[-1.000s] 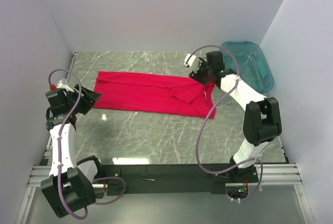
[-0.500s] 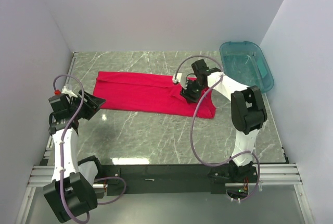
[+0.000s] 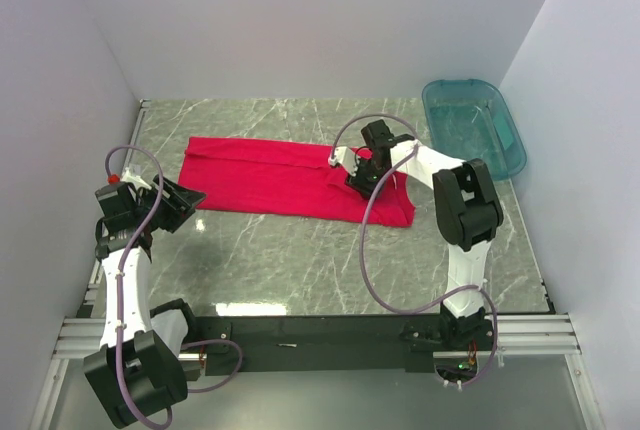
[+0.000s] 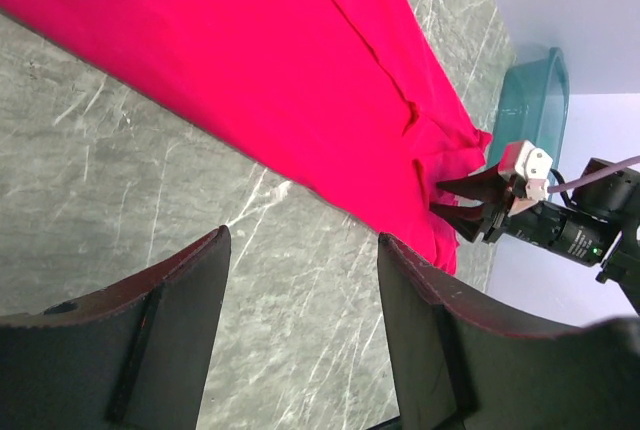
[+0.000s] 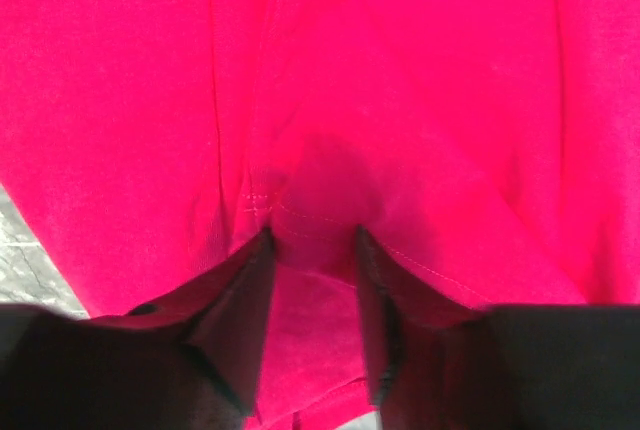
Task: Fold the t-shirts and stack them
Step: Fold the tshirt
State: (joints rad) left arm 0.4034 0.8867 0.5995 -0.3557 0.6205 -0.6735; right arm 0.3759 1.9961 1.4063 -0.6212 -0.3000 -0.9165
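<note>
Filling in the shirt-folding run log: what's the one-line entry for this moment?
red t-shirt: spread on table, right end bunched | left gripper: open, empty | right gripper: astride bunched fold, grip unclear

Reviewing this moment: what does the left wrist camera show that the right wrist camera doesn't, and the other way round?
Only the left wrist view: the teal bin, the right gripper seen from outside at the far end of the red t-shirt, and the left gripper open, with the bare marble table beyond it. Only the right wrist view: a close look at the stitched hem bunched between the right fingers. Both: the red t-shirt and some marble.
</note>
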